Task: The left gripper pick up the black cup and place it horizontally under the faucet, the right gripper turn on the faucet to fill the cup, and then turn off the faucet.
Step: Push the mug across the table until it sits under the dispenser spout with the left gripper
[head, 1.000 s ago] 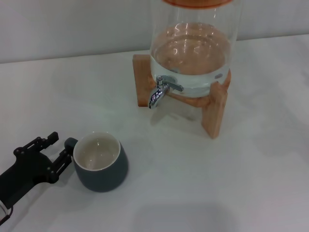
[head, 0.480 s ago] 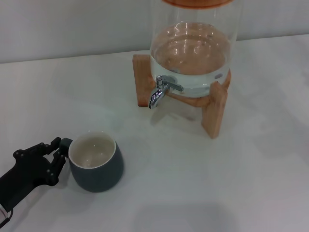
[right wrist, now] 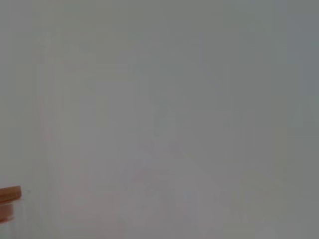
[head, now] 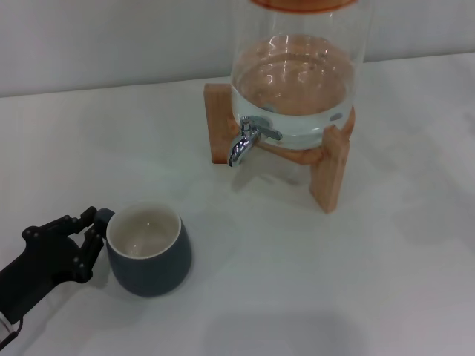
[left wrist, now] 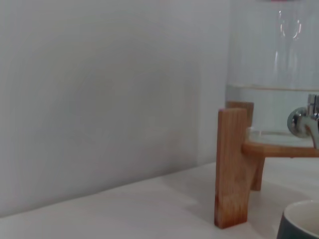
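The black cup (head: 157, 267) stands upright on the white table at the lower left of the head view, cream inside showing. My left gripper (head: 94, 226) is right beside it on the left, shut on the cup's small handle. A sliver of the cup's rim (left wrist: 301, 222) shows in the left wrist view. The chrome faucet (head: 248, 139) sticks out of the glass dispenser's front, well to the cup's upper right, lever unmoved and no water running; the faucet (left wrist: 305, 119) also shows in the left wrist view. My right gripper is out of view.
The glass dispenser (head: 297, 74), part full of water, rests on a wooden stand (head: 329, 174) at the back centre. One stand leg (left wrist: 232, 169) rises close ahead in the left wrist view. A white wall runs behind the table.
The left gripper's fingers, spread around the handle a second ago, have closed on it. The cup shifted a little to the left with the grip.
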`<state>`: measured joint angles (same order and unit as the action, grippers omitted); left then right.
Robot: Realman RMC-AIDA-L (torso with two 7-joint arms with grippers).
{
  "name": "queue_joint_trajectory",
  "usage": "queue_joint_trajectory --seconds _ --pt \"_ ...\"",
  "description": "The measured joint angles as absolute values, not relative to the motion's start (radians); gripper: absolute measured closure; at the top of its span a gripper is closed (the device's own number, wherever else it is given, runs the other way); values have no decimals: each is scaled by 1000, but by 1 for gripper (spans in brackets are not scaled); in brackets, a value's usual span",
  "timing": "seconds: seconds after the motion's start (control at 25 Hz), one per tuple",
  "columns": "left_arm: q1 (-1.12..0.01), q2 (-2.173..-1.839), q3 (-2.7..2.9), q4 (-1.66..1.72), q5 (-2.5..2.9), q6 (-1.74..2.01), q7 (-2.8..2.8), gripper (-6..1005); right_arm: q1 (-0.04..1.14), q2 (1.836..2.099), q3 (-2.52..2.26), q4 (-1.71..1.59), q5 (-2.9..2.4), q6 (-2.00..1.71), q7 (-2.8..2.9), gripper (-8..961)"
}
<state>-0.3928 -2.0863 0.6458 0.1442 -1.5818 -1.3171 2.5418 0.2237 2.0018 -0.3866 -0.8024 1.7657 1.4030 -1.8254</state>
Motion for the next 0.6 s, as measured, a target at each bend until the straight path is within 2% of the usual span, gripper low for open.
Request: queue_joint_trajectory --seconds 0.6 --pt "-448 -2087 638 142 -1603 -1289 2539 838 222 2002 -387 -802 1766 1424 -1825 146"
